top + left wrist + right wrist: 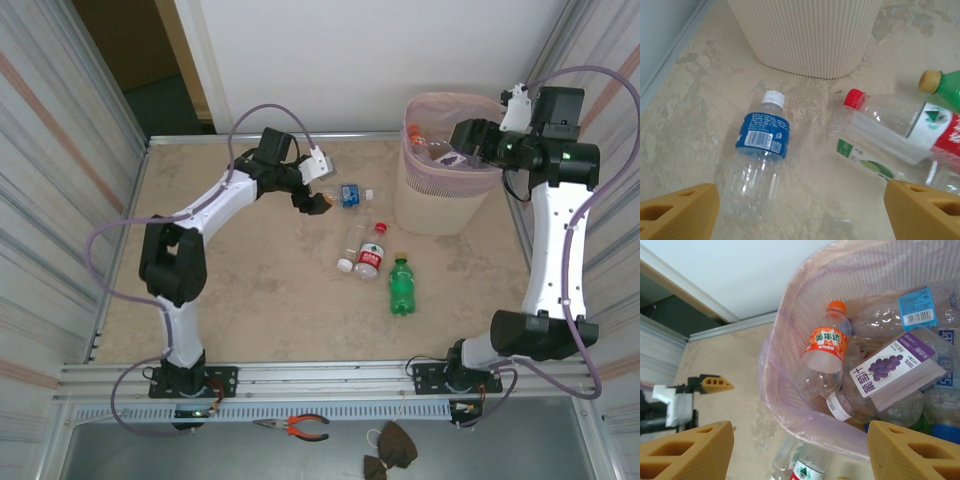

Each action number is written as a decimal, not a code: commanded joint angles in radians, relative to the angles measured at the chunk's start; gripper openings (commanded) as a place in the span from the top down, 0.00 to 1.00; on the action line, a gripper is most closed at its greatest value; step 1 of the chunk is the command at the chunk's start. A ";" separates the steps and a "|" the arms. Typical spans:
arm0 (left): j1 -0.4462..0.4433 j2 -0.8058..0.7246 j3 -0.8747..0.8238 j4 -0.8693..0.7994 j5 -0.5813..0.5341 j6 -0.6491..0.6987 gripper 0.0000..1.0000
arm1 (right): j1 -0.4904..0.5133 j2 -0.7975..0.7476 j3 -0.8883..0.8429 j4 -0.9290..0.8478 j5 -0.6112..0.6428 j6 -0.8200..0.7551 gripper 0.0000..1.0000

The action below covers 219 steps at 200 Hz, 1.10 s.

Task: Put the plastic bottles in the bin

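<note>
Your left gripper (800,212) hangs spread above the blue-label bottle (760,150), which lies toward the far edge of the table (250,290), beside the bin (420,200). Lower squarely across its label, then close. Your right gripper (800,450) is spread, empty, over the bin.

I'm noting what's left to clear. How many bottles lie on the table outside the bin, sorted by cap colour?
White cap: 2 (blue-labelled bottle, green-labelled clear bottle)
Red cap: 1 (red-and-white-labelled bottle)
Yellow cap: 1 (green bottle)
Total: 4
</note>
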 commanded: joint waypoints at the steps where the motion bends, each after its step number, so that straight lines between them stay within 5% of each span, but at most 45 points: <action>1: 0.023 0.071 0.092 0.020 0.084 0.163 0.12 | -0.007 -0.044 -0.019 0.005 -0.006 -0.030 0.30; 63: 0.030 0.291 0.237 0.099 -0.011 0.260 0.07 | -0.008 -0.093 -0.091 0.015 0.009 -0.037 0.30; 113: 0.031 0.444 0.397 0.006 -0.002 0.258 0.06 | -0.008 -0.111 -0.132 0.030 0.012 -0.037 0.30; 219: 0.007 0.560 0.488 -0.174 -0.127 0.386 0.19 | -0.008 -0.122 -0.174 0.044 0.015 -0.038 0.31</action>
